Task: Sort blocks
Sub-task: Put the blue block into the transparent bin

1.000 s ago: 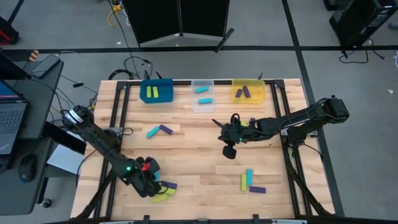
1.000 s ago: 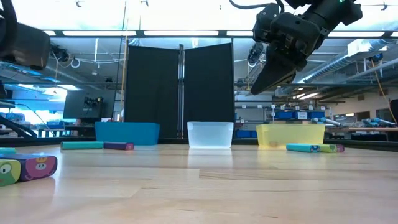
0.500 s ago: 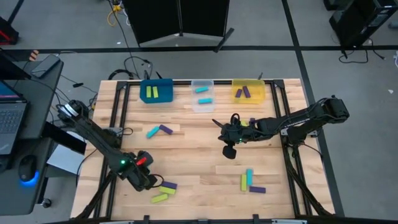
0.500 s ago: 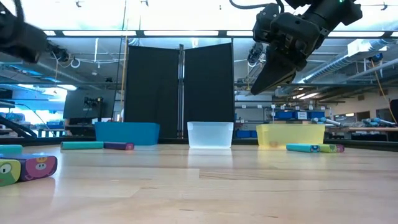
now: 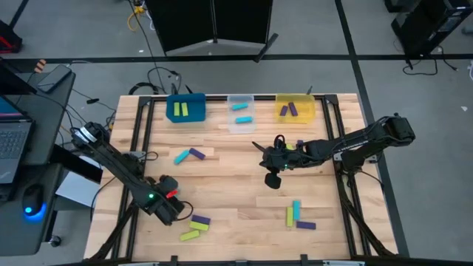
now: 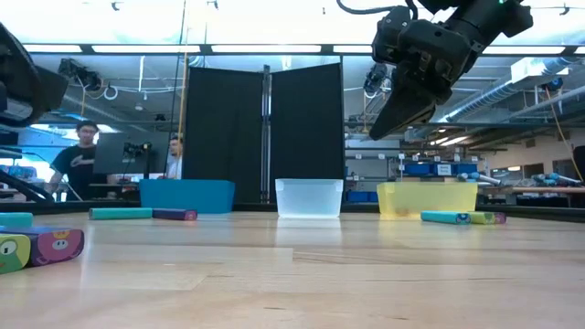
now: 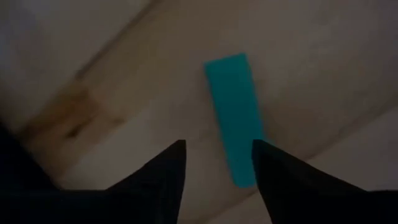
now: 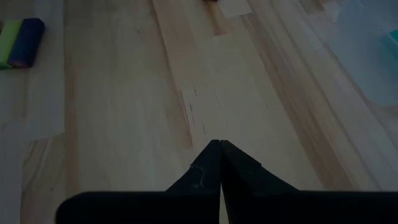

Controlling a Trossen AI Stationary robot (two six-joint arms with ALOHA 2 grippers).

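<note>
1. Left gripper (image 7: pixel 214 163) is low over the bench (image 5: pixel 236 185) at its front-left corner, jaws parted, with a cyan block (image 7: pixel 235 118) lying flat on the wood just ahead of the fingertips (image 7: pixel 172 158), not gripped.
2. Right beside that arm's head, a purple block (image 5: pixel 200 219) and a lime green block (image 5: pixel 190 235) lie on the bench.
3. Right gripper (image 8: pixel 218 144) hangs above mid-bench, jaws pressed together, holding nothing.
4. Back row: the blue bin (image 5: pixel 185 108) has lime green blocks in it, the clear bin (image 5: pixel 240 114) has cyan ones, the yellow bin (image 5: pixel 295 108) has purple ones.
5. Still loose: a cyan and purple pair (image 5: pixel 189 154) lies left of centre, and a lime, cyan and purple cluster (image 5: pixel 298 216) lies front-right.
6. Low view: two people (image 6: pixel 80 164) stand in the room behind the bench.
</note>
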